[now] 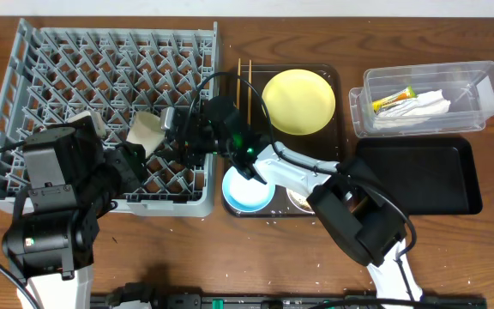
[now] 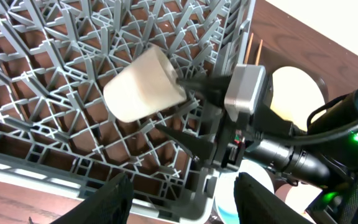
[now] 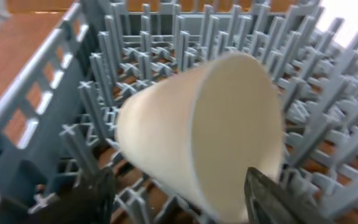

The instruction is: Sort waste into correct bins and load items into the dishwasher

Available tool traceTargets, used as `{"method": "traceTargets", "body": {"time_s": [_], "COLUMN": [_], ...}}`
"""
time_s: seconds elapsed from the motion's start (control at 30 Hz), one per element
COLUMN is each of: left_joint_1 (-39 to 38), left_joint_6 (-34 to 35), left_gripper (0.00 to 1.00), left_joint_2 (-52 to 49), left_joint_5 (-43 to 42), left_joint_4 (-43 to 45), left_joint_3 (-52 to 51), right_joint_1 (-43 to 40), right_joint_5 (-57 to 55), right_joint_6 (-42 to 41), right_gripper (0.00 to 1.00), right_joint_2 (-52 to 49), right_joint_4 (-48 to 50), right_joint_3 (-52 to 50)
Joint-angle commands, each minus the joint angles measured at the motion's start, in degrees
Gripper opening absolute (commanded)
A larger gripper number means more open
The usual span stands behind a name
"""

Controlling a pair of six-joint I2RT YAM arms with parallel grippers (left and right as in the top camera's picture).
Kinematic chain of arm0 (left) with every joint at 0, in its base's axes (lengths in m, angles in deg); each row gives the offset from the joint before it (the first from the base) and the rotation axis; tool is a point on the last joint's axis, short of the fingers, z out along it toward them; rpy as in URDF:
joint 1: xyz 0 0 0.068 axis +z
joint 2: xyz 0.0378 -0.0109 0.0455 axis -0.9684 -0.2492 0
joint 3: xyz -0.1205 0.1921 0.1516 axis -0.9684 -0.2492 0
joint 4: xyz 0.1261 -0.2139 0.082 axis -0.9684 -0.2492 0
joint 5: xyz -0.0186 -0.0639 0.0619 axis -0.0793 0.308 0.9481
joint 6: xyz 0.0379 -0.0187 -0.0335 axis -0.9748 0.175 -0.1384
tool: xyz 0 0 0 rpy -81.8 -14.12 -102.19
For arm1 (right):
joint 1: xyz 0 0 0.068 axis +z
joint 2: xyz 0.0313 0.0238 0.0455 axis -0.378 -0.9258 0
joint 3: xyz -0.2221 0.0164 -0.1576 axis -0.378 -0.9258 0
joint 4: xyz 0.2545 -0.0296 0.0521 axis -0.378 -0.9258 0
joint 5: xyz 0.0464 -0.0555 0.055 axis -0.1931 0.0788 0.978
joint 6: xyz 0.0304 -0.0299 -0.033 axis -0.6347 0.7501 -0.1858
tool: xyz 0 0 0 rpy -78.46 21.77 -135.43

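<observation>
Right gripper (image 2: 174, 104): closing on small white cup (image 2: 138, 87), which lies tilted just above the pegs at 4 o'clock of the grey dish rack (image 1: 75, 77)
Left gripper (image 2: 185, 200): part open, empty
Done: napkin (image 1: 423, 106) and wrapper (image 1: 393, 99) in clear tub (image 1: 480, 90), 2 o'clock
Left, by judgement: cup release; yellow plate (image 1: 298, 101), chopsticks (image 1: 244, 86), blue bowl (image 1: 245, 192) on brown tray (image 1: 338, 86); food scraps not made out

Grey lattice rack (image 1: 58, 60); cream-white cup (image 1: 147, 133) over it; right of it, pale-yellow plate (image 1: 298, 101), light-blue bowl (image 1: 243, 196), glossy black tray (image 1: 418, 176).
</observation>
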Motion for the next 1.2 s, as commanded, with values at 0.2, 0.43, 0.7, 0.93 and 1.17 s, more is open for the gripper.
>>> {"method": "traceTargets", "body": {"time_s": [0.2, 0.43, 0.7, 0.93, 1.17], "left_joint_1": [0.2, 0.2, 0.2, 0.2, -1.8], "left_joint_6": [0.3, 2.0, 2.0, 7.0, 9.6], "left_gripper": [0.55, 0.62, 0.78, 0.86, 0.86], "left_joint_2": [0.2, 0.2, -0.5, -5.4, -8.1], "left_joint_5": [0.5, -1.2, -22.6, -54.1, -66.1], "left_joint_4": [0.1, 1.1, 6.8, 20.3, 26.5], "left_joint_3": [0.5, 0.5, 0.5, 0.5, 0.5], "right_joint_1": [-0.5, -7.4, -18.7, -23.4, -20.1], "right_joint_5": [2.5, 0.4, 24.5, 54.4, 54.3], "right_joint_6": [-7.6, -18.2, -7.9, -1.7, -1.9], "right_gripper": [0.01, 0.01, 0.01, 0.01, 0.01], "right_joint_2": [6.0, 20.2, 35.4, 38.8, 38.7], "right_joint_4": [-6.7, -25.0, -47.8, -49.5, -45.2], "right_joint_3": [0.4, 0.4, 0.4, 0.4, 0.4]}}
